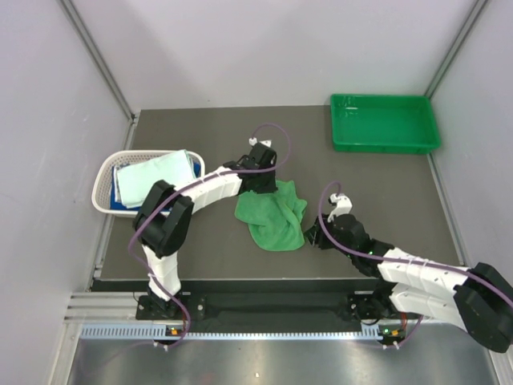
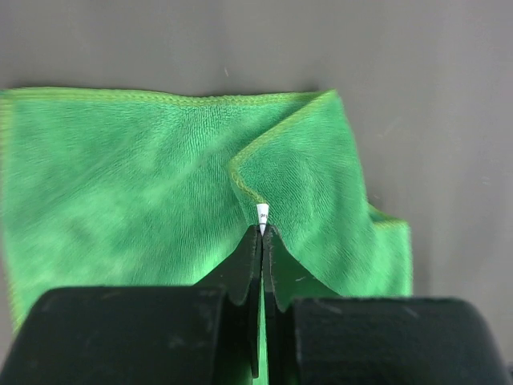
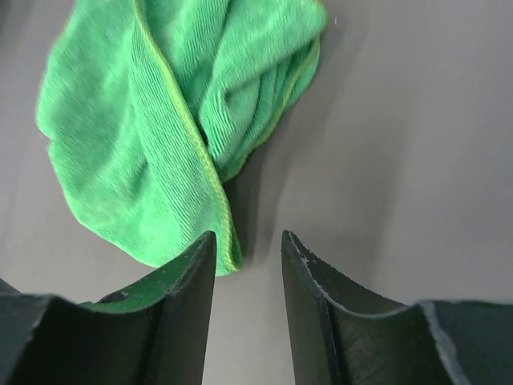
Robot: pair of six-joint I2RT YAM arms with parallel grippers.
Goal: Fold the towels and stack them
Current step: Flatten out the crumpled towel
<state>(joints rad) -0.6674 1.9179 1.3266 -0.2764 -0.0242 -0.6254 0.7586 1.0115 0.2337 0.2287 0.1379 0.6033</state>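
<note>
Bright green towel crumpled mid-way across the table, unfolded, a fold near its far edge pinched in the fully closed left gripper. Right gripper half open at the near right corner, holding nothing. Other towels folded and stacked in the white basket.

No text can be read anywhere. A small white tag on the green towel may bear print, but it is too tiny to tell.
</note>
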